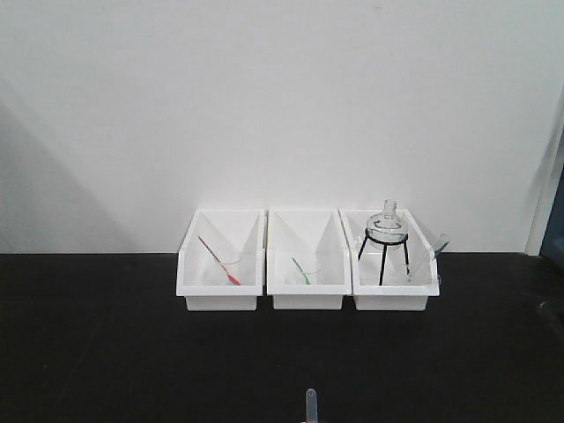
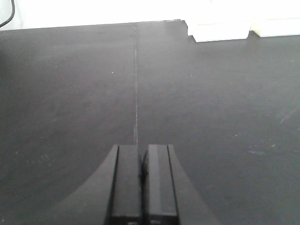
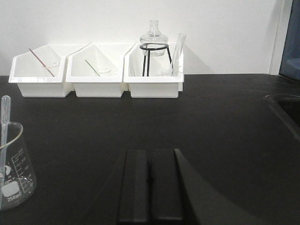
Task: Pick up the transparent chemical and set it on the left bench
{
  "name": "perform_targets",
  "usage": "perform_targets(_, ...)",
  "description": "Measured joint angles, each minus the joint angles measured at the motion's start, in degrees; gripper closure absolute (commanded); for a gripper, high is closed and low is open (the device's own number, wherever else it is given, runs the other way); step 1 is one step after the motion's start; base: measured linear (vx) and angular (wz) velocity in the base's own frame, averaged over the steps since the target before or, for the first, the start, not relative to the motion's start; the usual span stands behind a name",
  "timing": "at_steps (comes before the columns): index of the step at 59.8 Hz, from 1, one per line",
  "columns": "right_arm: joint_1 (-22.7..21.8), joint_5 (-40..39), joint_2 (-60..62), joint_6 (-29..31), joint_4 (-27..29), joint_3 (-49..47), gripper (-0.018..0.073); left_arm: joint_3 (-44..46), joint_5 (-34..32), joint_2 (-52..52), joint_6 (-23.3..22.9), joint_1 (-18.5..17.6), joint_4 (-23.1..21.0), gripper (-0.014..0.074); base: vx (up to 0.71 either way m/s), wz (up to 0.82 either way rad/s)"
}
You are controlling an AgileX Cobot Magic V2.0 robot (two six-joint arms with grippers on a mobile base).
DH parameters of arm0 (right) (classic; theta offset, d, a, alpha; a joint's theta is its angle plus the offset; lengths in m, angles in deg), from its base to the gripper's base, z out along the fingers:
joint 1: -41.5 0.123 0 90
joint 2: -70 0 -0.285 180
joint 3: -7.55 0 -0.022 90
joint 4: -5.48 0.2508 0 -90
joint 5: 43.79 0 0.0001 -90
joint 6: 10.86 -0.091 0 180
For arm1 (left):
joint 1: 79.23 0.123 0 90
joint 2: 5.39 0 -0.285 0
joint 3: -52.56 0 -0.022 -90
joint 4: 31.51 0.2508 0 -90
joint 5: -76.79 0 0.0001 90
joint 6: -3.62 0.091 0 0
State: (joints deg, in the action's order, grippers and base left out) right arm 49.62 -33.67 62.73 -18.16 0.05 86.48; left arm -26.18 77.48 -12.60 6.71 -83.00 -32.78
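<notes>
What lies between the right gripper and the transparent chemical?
Nothing: in the right wrist view only bare black left bench separates the shut right gripper from the transparent chemical, which stands to its left.

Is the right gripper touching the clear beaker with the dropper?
Apart. The right wrist view shows the right gripper shut at centre, with bare black bench between it and the clear beaker at left.

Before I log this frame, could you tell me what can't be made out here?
- Clear flask: cut off by the left edge of the right wrist view; in the front view only its dropper tip shows.
- Left gripper and right gripper: rear of the fingers cut off by the bottom edges.
- Rightmost bin: small glassware too blurred to identify.
</notes>
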Motion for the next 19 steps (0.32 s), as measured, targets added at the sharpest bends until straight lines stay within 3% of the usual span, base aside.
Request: perform_targets(19,0.0,0.0,0.0,0.0,0.0,0.0,0.0566,0.0,0.0,0.0,0.0,0.0,0.0,0.0600,0.00,0.00)
